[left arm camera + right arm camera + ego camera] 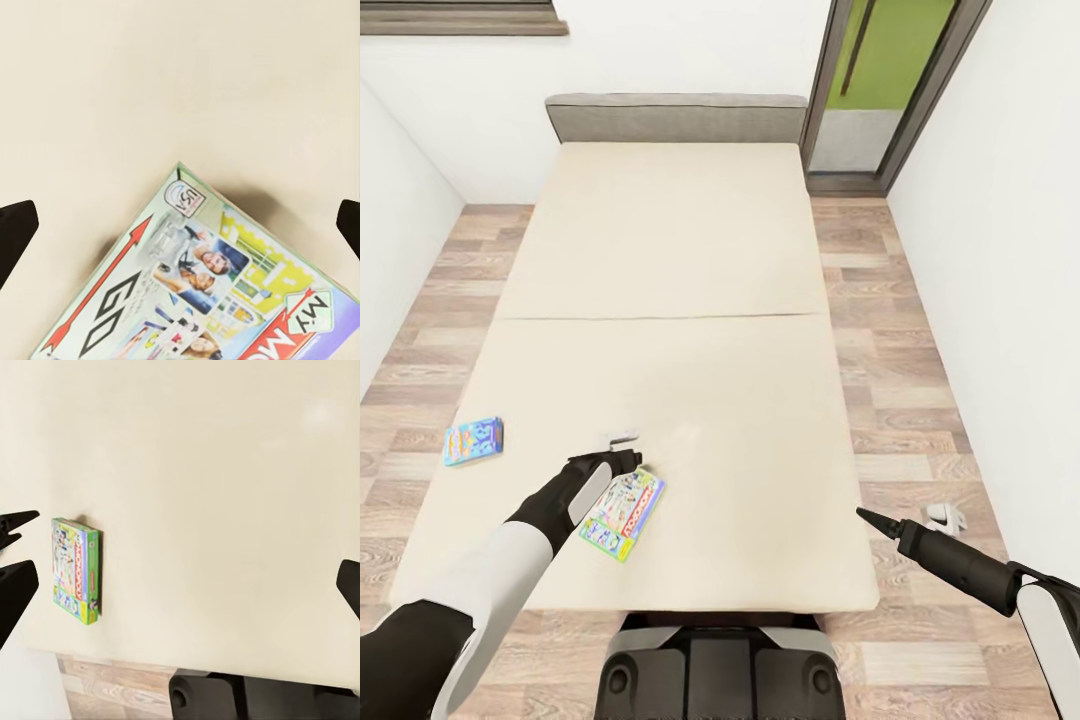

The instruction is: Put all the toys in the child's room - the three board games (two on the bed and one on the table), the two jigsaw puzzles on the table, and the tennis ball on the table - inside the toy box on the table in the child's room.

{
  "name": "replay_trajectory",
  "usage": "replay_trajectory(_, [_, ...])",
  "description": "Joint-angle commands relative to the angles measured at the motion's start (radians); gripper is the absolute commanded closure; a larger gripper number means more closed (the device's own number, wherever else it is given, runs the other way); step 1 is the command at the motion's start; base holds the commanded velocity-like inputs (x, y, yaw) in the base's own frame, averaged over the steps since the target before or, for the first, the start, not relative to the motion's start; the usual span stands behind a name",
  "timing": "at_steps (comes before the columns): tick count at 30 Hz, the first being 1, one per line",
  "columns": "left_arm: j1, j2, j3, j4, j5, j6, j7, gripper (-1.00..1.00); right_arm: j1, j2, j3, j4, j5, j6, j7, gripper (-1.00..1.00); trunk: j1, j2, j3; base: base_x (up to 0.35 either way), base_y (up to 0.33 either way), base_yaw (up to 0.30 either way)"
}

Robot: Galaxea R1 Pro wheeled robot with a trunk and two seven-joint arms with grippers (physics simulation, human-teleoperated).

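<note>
Two board games lie on the cream bed point(680, 250). A green Monopoly box point(623, 513) rests flat near the bed's front edge. A smaller blue box point(472, 440) sits close to the left edge. My left gripper point(622, 447) hovers open over the far corner of the Monopoly box point(202, 285), its fingers point(15, 236) spread wide and touching nothing. My right gripper point(865, 516) hangs open past the bed's front right corner, holding nothing. From there the Monopoly box point(76, 570) lies well off to one side. The toy box, table, puzzles and ball are out of view.
A grey headboard point(675, 118) stands against the far wall. A doorway point(880, 90) opens at the back right. Wood floor runs along both sides of the bed, with a small white object point(945, 517) on the right strip. My base point(720, 675) is at the bed's foot.
</note>
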Motion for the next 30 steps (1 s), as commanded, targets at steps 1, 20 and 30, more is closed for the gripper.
replay_trajectory(1, [-0.001,0.002,-0.008,-0.003,0.011,0.003,0.009,-1.00,-0.001,0.000,-0.001,0.000,0.003,0.006,0.005,-1.00,0.000,-0.002,-0.003,0.000,0.000,0.000])
replay_trajectory(20, [-0.001,0.001,-0.003,-0.040,0.009,0.001,0.010,-1.00,-0.001,0.000,-0.001,0.000,0.004,0.004,0.004,-1.00,0.000,-0.002,-0.034,0.000,0.000,0.000])
replay_trajectory(30, [-0.001,0.002,-0.005,-0.065,0.009,0.003,0.011,-1.00,-0.001,0.000,-0.002,0.000,0.004,0.004,0.004,-1.00,0.000,-0.002,-0.051,0.000,0.000,0.000])
